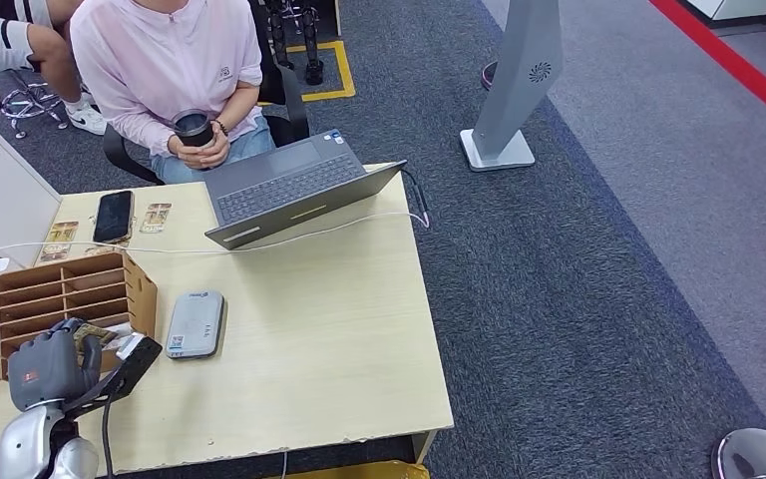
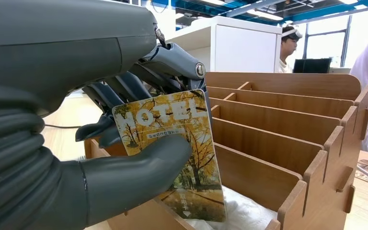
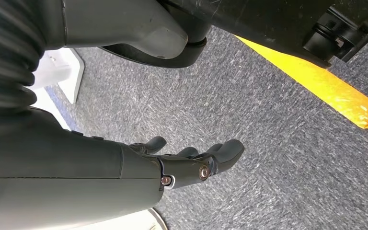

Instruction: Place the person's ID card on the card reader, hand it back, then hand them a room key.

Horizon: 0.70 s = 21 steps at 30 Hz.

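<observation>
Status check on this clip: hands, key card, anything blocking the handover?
Left hand pinches the room key card at the wooden organizer. Right hand hangs empty over carpet, fingers apart. Laptop sits between robot and the seated person.

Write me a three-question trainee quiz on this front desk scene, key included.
1. True or false: the left hand holds a room key card.
2. What lies nearest the wooden rack: A) the card reader, B) the laptop, C) the phone?
3. What does the seated person hold?

Key: 1 true; 2 A; 3 a dark cup.
</observation>
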Available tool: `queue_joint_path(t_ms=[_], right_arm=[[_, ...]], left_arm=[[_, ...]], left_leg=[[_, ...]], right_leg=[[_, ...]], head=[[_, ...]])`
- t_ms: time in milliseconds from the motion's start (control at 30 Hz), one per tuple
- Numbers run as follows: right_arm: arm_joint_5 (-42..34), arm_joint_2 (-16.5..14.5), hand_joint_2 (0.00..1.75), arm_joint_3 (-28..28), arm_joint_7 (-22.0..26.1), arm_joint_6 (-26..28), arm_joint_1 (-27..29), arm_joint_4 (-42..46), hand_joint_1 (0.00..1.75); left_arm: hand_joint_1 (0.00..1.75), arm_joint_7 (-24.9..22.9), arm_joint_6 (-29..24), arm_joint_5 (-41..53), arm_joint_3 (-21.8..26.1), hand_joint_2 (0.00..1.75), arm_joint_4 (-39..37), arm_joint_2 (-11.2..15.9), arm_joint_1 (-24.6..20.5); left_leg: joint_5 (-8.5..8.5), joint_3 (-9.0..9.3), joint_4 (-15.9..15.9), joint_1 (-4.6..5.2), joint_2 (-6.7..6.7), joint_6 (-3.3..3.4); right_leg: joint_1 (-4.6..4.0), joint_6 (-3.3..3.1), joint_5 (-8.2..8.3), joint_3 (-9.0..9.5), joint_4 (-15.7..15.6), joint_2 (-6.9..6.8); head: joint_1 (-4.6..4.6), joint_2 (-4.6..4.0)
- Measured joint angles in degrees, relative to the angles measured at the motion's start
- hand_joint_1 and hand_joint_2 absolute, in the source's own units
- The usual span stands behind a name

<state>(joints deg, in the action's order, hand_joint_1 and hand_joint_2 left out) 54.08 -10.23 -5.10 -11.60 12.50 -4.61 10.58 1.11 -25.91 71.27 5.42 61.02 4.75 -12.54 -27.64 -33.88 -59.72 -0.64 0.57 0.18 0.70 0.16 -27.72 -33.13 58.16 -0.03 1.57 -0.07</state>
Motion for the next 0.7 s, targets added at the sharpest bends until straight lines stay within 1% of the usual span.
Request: queue_joint_path(t_ms=[300,400,500,600,700], right_arm=[[0.28,0.00,1.75,-0.29,0.38,0.00,0.01,0.00,0.00],[0.21,0.00,1.75,-0.64,0.38,0.02,0.01,0.00,0.00],[-0.09,0.00,1.75,-1.39,0.37,0.15,0.02,-0.01,0.00],[-0.31,-0.01,1.75,-2.26,0.34,0.56,0.02,-0.01,0.00],[-0.38,-0.03,1.75,-3.08,0.41,0.87,0.02,-0.01,0.00]], left_arm=[[1.75,1.02,-0.28,-0.37,0.00,1.75,0.05,0.31,-0.38],[1.75,1.29,-0.04,-0.40,-0.26,1.75,1.94,0.31,-0.23],[1.75,1.25,0.82,-0.19,-1.87,1.75,7.91,0.35,0.17],[1.75,0.92,2.46,-0.06,-5.30,1.75,17.07,0.80,0.12],[1.75,0.67,4.67,-1.12,-9.01,1.75,25.27,1.78,-1.09]], left_leg=[[0.01,0.00,0.00,0.00,0.00,-0.02],[0.01,-0.01,-0.01,-0.01,0.00,-0.02],[0.02,-0.02,-0.01,0.00,-0.02,-0.02],[0.02,-0.03,-0.02,0.01,-0.08,-0.02],[0.02,-0.03,-0.03,0.02,-0.09,-0.02]], right_leg=[[0.00,0.00,0.00,-0.01,0.00,0.01],[0.00,0.00,0.00,-0.03,0.00,0.00],[0.00,0.00,0.00,-0.03,0.00,-0.02],[0.00,0.00,0.00,-0.02,0.00,-0.05],[0.00,0.01,0.01,-0.02,-0.01,-0.06]], head=[[0.00,0.00],[0.01,0.00],[0.01,0.00],[0.01,0.00],[0.01,0.00]])
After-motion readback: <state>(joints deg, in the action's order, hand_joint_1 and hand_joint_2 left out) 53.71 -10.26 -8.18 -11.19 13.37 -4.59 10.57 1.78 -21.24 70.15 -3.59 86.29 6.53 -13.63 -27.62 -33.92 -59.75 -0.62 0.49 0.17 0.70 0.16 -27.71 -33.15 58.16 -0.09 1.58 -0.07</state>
